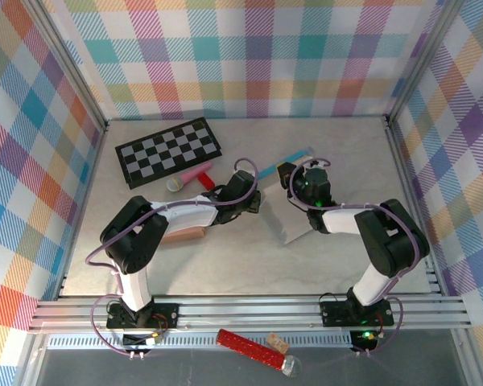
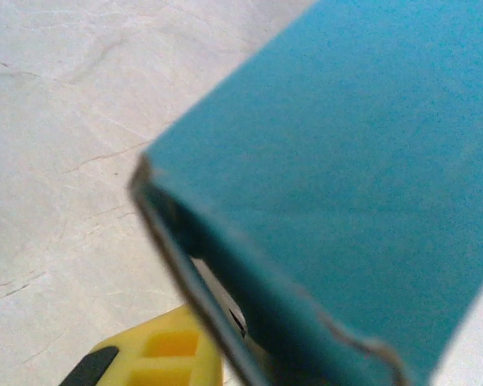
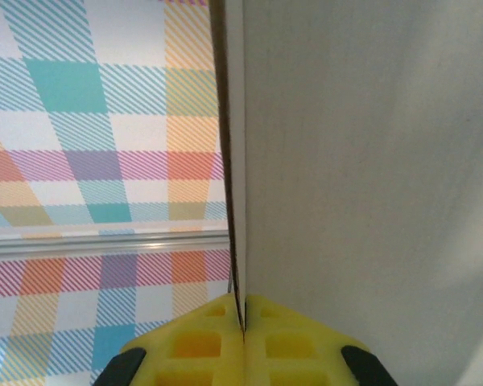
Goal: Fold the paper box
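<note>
Pinching paper box [image 3: 370, 161] edge at bench [image 1: 225, 269] centre, right gripper [image 3: 241, 314] fingers clamped on the sheet, left gripper [image 1: 251, 196] at teal flap [image 2: 346, 145], can't tell if its fingers grip

The paper box [image 1: 288, 217], teal outside and pale inside, stands part-folded, one panel edge pinched in the right gripper [image 3: 242, 323].

The left arm [image 1: 137, 241] and right arm [image 1: 386, 233] have bulky black joints joined by white tubes, with lilac cables [image 1: 88, 259] looping alongside. Their fingers [image 3: 193, 350] are yellow plastic with black corners. A green light [image 1: 316, 201] glows on the right wrist.
</note>
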